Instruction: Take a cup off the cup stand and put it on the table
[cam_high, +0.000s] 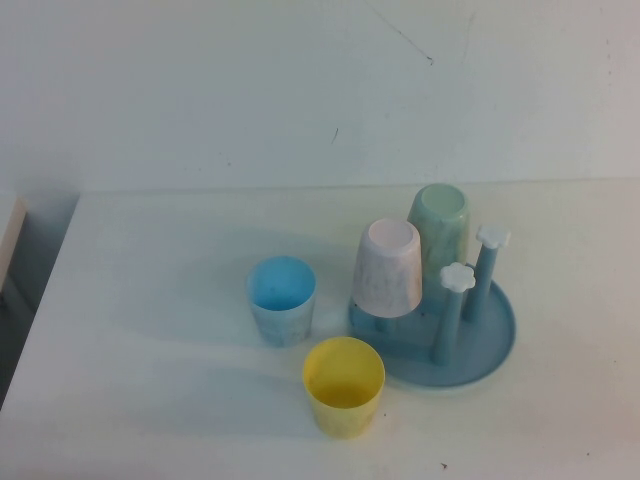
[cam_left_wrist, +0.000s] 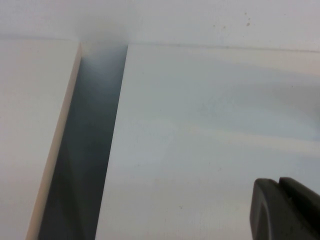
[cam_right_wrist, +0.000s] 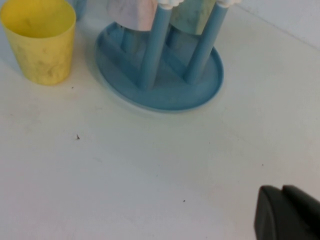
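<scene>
Just in front of the cup stand (cam_high: 497, 345), my yellow cup (cam_high: 344, 385) stands upright on the tabletop (cam_high: 150, 380), so the placing looks done. Neither my left gripper (cam_left_wrist: 287, 210) nor right gripper (cam_right_wrist: 287, 212) holds anything; they're both shut.

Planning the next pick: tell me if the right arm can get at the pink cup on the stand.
Probably yes. The pink cup sits upside down on the cup stand, top exposed. The right gripper hovers over bare table beside the stand; the left gripper is far off.
</scene>
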